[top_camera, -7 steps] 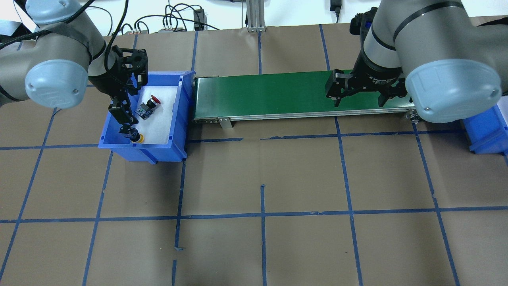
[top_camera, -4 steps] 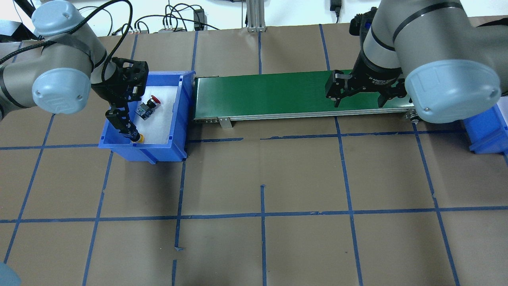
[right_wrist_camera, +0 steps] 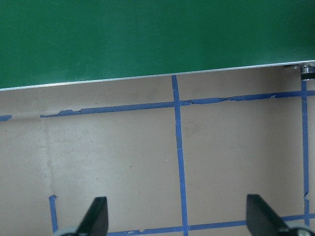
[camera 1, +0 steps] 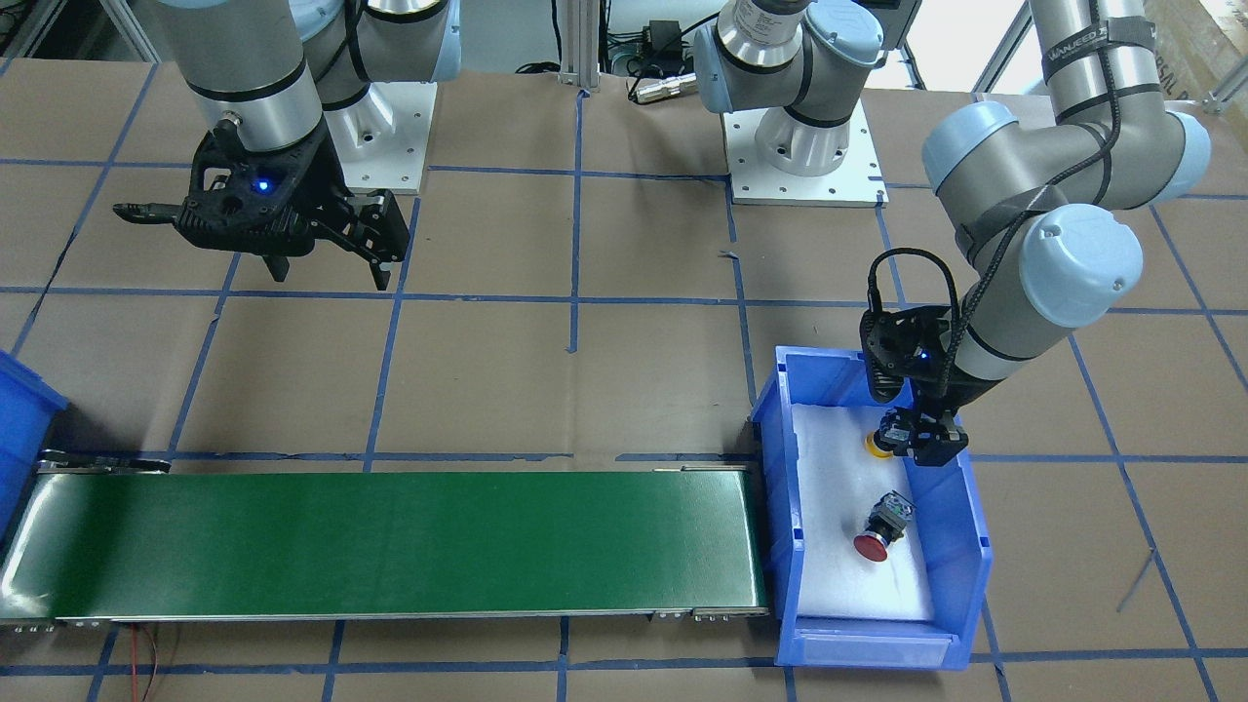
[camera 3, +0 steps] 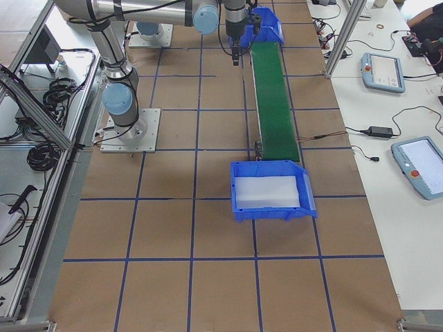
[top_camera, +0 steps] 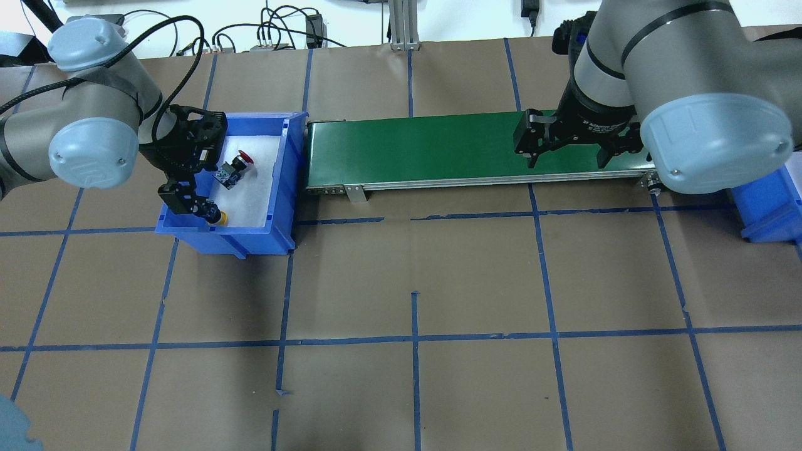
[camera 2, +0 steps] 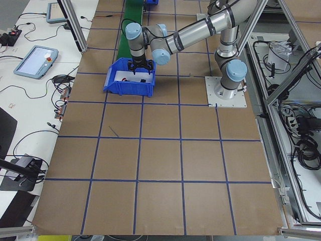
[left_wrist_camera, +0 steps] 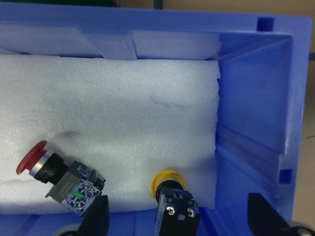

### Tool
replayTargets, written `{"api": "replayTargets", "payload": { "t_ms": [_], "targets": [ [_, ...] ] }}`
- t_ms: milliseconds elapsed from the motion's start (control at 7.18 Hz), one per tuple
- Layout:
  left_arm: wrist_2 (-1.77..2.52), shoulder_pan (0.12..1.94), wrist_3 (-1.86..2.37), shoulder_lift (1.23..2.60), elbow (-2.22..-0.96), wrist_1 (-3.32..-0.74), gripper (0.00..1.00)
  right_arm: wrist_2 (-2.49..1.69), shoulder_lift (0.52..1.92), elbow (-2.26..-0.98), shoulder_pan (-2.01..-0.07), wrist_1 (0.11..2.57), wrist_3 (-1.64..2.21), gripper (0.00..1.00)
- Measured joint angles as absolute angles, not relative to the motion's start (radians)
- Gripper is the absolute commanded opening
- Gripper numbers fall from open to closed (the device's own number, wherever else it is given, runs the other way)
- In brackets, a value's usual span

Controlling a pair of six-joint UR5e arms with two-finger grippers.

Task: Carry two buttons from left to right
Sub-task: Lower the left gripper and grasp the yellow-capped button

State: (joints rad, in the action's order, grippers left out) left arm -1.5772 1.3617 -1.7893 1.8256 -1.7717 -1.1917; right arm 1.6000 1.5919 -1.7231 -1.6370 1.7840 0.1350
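— At the left end of the surface (top_camera: 476,275), what is in that blue bin (top_camera: 285,188)?

— A white foam pad (left_wrist_camera: 123,108) lines it. The red-capped button (left_wrist_camera: 56,172) lies on its side toward the middle of the pad, with its cap turned toward the conveyor. The yellow-capped button (left_wrist_camera: 170,196) lies by the bin wall nearest the robot, also on its side.

— And the arm over it?

— The left gripper (camera 1: 915,439) hangs above the bin. Its jaws stand wide, above the yellow-capped button's black body. The wrist view shows a clear gap on both sides, so nothing is held.

— What comes next, going right?

— The conveyor (top_camera: 413,150) starts just beside the bin, and its green belt runs off to the right with nothing on it.

— And at the far end?

— The right gripper (top_camera: 567,164) hangs above the table near the belt's right end, on the side nearer the robot. Its jaws are spread wide with nothing between them. Its wrist camera sees only the belt edge, brown paper and blue tape lines. Past it, a second blue bin (top_camera: 767,210) shows at the frame's right edge, partly hidden behind the arm's elbow.
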Motion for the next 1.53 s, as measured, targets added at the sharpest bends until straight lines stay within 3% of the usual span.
{"api": "replayTargets", "payload": {
  "t_ms": [696,836,975,1114,1532],
  "targets": [
    [-1.618,1.353,-1.788,1.866,-1.807,-1.103,0.99,1.6,1.592,-1.725,-1.637,1.784,0.134,1.0],
    [-1.623,1.352,-1.786,1.877,-1.814,-1.088,0.79,1.6,1.592,-1.725,-1.638,1.784,0.134,1.0],
    [-1.622,1.352,-1.786,1.884,-1.825,-1.074,0.31,1.6,1.592,-1.725,-1.638,1.784,0.134,1.0],
    [-1.618,1.352,-1.786,1.89,-1.833,-1.055,0.25,1.6,1.592,-1.726,-1.638,1.784,0.134,1.0],
    [-1.62,1.352,-1.788,1.893,-1.828,-1.031,0.23,1.6,1.592,-1.73,-1.639,1.784,0.135,1.0]
  ]
}}
